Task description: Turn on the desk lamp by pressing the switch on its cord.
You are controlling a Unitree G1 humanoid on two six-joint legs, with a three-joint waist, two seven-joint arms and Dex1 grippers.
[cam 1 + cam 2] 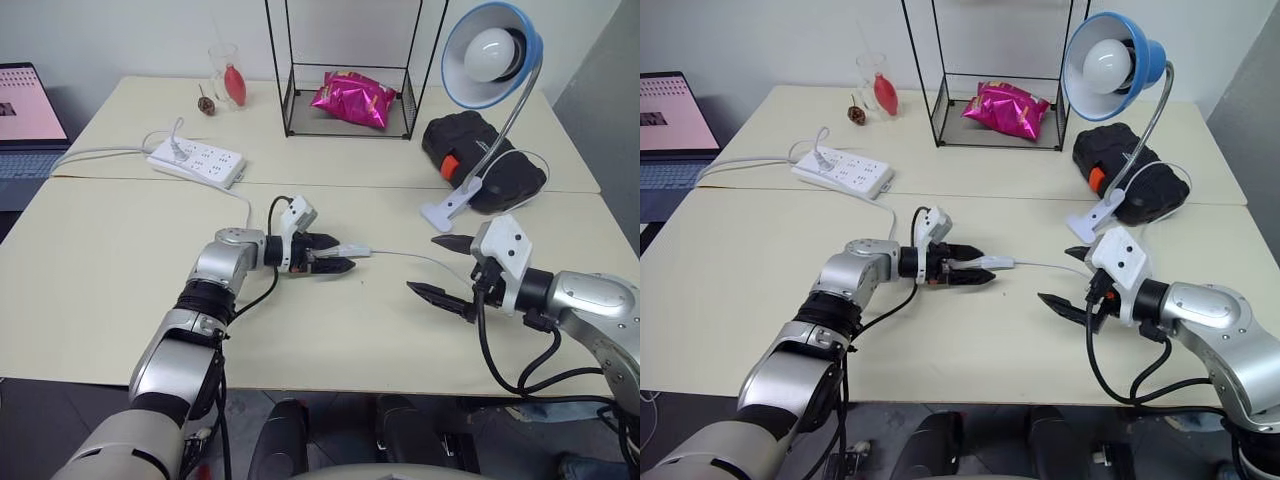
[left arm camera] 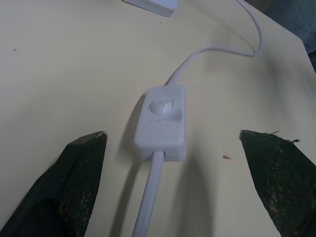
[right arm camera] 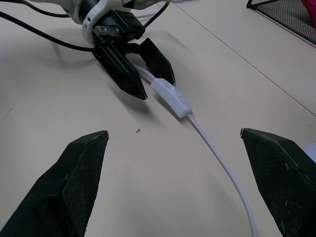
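white switch [image 2: 161, 122] lies between the open left gripper's [image 1: 332, 254] fingers.

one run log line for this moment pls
step: reach switch | left gripper: open, fingers either side of switch on table | right gripper: open, apart from cord | lamp: bulb unlit

Left silver-and-black arm reaches across to the right, low over the table | left black two-fingered gripper [image 1: 335, 259] spread wide, fingers [image 2: 79, 173] apart and level | right silver arm bent inward | right black two-fingered gripper [image 1: 445, 268] gaping, tips aimed left, raised off the surface
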